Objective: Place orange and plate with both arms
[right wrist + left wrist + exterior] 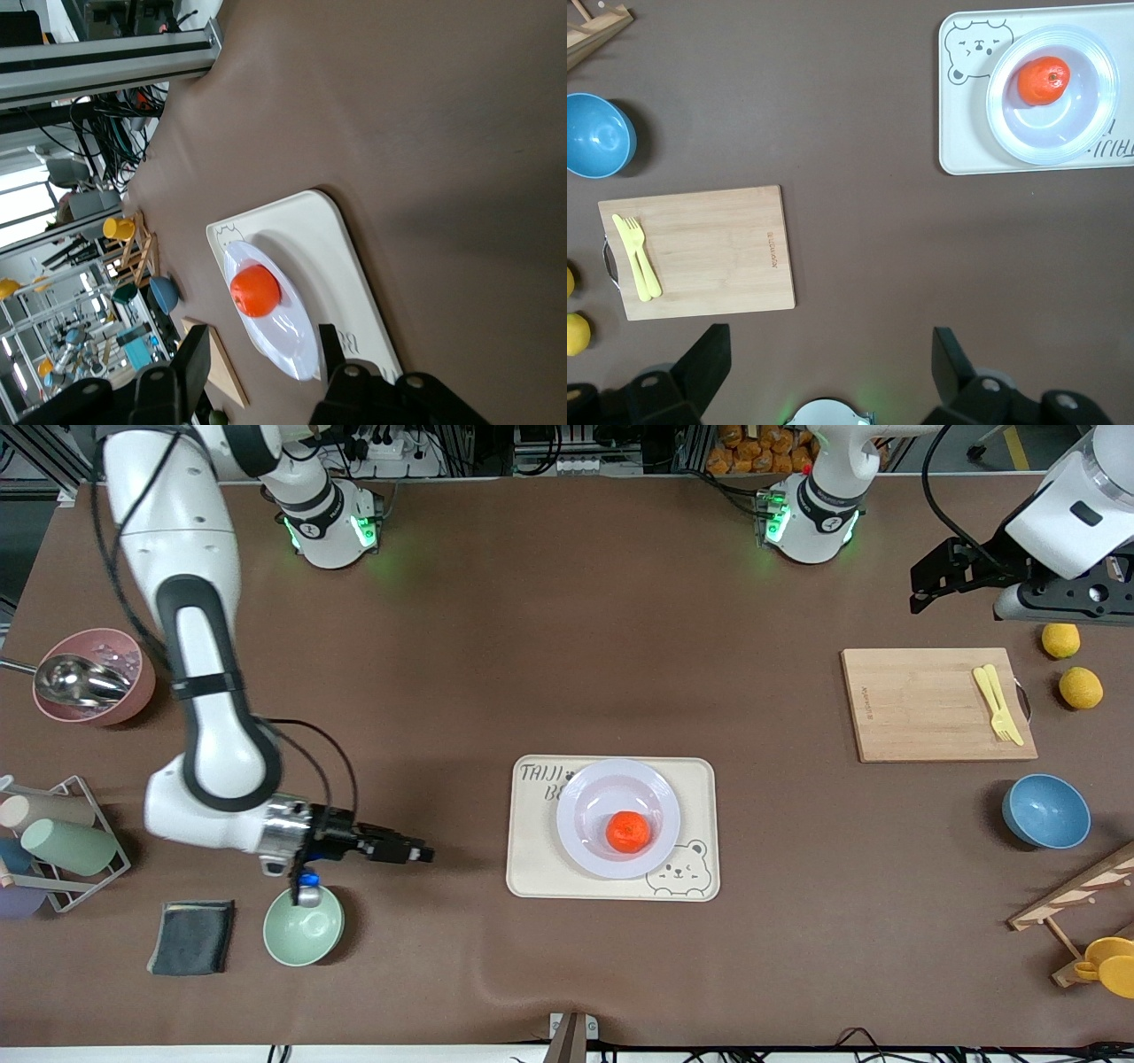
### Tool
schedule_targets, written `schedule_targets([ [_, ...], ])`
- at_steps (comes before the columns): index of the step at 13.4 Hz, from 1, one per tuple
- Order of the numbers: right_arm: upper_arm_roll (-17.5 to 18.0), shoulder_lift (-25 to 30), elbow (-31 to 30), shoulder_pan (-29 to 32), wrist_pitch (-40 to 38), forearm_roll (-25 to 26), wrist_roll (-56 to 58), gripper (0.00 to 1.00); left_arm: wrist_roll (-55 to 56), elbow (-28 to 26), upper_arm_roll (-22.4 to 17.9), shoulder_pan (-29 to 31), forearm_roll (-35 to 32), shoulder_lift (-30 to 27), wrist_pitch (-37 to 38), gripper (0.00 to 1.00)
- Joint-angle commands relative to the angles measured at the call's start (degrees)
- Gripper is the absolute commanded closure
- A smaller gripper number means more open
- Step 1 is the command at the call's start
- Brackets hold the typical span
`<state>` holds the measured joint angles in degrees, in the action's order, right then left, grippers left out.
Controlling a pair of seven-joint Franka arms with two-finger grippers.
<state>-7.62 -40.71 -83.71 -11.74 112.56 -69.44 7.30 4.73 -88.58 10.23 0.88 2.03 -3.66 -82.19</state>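
The orange (pixel 629 832) lies in the white plate (pixel 589 797), which rests on the cream bear tray (pixel 532 868) at mid-table. My right gripper (pixel 415 854) is open and empty over bare table between the green bowl and the tray, pointing at the tray. Its wrist view shows the orange (pixel 255 290) in the plate (pixel 288 341) ahead of the gripper (pixel 262 352). My left gripper (pixel 923 591) is open and empty, high over the table at the left arm's end, by the cutting board. Its wrist view (pixel 830 354) shows the orange (pixel 1044 80) and plate (pixel 1063 133) far off.
A wooden cutting board (pixel 921 708) with a yellow fork (pixel 997 704), two lemons (pixel 1081 688) and a blue bowl (pixel 1045 810) sit at the left arm's end. A green bowl (pixel 303 926), grey cloth (pixel 192 936), pink bowl (pixel 93 676) and cup rack (pixel 53 841) sit at the right arm's end.
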Motion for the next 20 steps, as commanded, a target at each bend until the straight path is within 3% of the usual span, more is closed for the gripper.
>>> schedule_targets([
  [1, 1.0, 0.4, 4.5, 6.3, -8.7, 6.4, -2.0, 0.41, -1.1, 0.3, 0.1, 0.6, 0.6, -0.1, 0.5, 0.0],
  [5, 1.1, 0.3, 9.3, 12.4, -17.3, 14.9, -2.0, 0.37, -1.1, 0.3, 0.1, 1.1, 0.6, 0.0, 0.5, 0.0],
  [6, 0.9, 0.4, 11.5, 12.7, -19.9, 17.6, -2.3, 0.31, -1.1, 0.3, 0.1, 1.1, 0.6, 0.0, 0.5, 0.0],
  [7, 0.7, 0.5, 12.9, 12.7, -21.8, 21.0, -3.8, 0.08, -1.1, 0.3, 0.1, 1.1, 0.6, 0.0, 0.5, 0.0],
  [8, 0.5, 0.9, 13.7, 12.3, -23.0, 25.7, -5.8, 0.0, -1.1, 0.3, 0.1, 1.1, 0.6, 0.0, 0.5, 0.0],
  [12, 0.9, 9.0, 14.4, 8.1, -28.4, 46.6, -9.6, 0.0, -1.1, 0.3, 0.1, 1.6, 0.6, 0.1, 0.5, 0.0],
  [14, 1.0, 14.4, 10.3, 6.1, -27.8, 55.6, -9.2, 0.0, -1.1, 0.2, 0.1, 1.8, 0.6, 0.1, 0.5, 0.0],
  [17, 1.0, 22.0, 1.3, 5.5, -23.3, 63.0, -6.5, 0.0, -1.1, 0.2, 0.1, 1.8, 0.6, 0.1, 0.5, 0.0],
  [20, 0.9, 29.3, -10.6, 6.1, -14.1, 63.7, -1.2, 0.0, -1.1, 0.2, 0.1, 1.9, 0.6, 0.1, 0.5, 0.0],
])
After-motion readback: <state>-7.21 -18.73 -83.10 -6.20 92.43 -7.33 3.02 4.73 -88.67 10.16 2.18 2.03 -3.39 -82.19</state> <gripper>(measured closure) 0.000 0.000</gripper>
